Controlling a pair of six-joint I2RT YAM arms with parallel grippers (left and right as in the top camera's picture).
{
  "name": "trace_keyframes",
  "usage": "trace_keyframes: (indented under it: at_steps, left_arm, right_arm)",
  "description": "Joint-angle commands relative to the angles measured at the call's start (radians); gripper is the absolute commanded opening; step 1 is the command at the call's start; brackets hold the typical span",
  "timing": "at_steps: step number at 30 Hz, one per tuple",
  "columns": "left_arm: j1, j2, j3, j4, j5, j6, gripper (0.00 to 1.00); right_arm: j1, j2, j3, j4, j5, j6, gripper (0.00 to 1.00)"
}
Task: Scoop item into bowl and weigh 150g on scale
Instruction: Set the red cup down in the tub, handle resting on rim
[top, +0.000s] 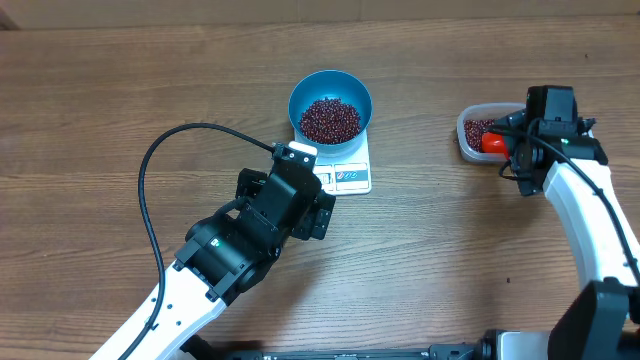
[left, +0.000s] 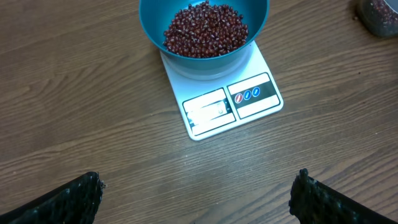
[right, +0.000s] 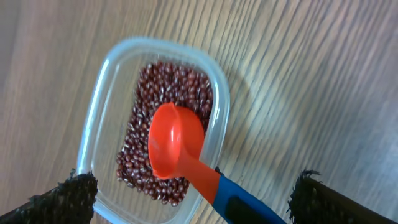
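The blue bowl (top: 296, 95) stands on the white scale (top: 350, 176) and holds a heap of dark red-brown beans (top: 330, 119). My left gripper (top: 290, 198) hovers just in front of the scale, open and empty. In the left wrist view the bowl (left: 149, 25), the beans (left: 205, 28) and the scale (left: 211, 112) lie ahead of the gripper (left: 199, 199). My right gripper (top: 515, 150) hangs over the clear tub (top: 468, 135), open. An orange scoop (right: 174, 140) with a blue handle rests in the tub (right: 99, 106) on more beans (right: 140, 124); the handle runs between the spread fingers (right: 68, 199) untouched.
Bare wooden tabletop (top: 120, 90) surrounds the scale and tub. A black cable (top: 150, 170) loops from the left arm over the table's left half. The tub sits near the right side, well apart from the scale.
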Motion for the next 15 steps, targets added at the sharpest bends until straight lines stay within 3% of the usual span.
trace_keyframes:
  at_steps: [1, 15]
  left_arm:
    - [0.010, 0.003, -0.004, 0.000, -0.003, 0.008, 0.99]
    - [0.010, 0.003, -0.004, 0.000, -0.003, 0.008, 0.99]
  right_arm:
    - [-0.003, -0.071, -0.003, -0.017, 0.090, -0.008, 1.00]
    - [-0.003, -0.172, -0.003, -0.032, 0.122, -0.010, 1.00]
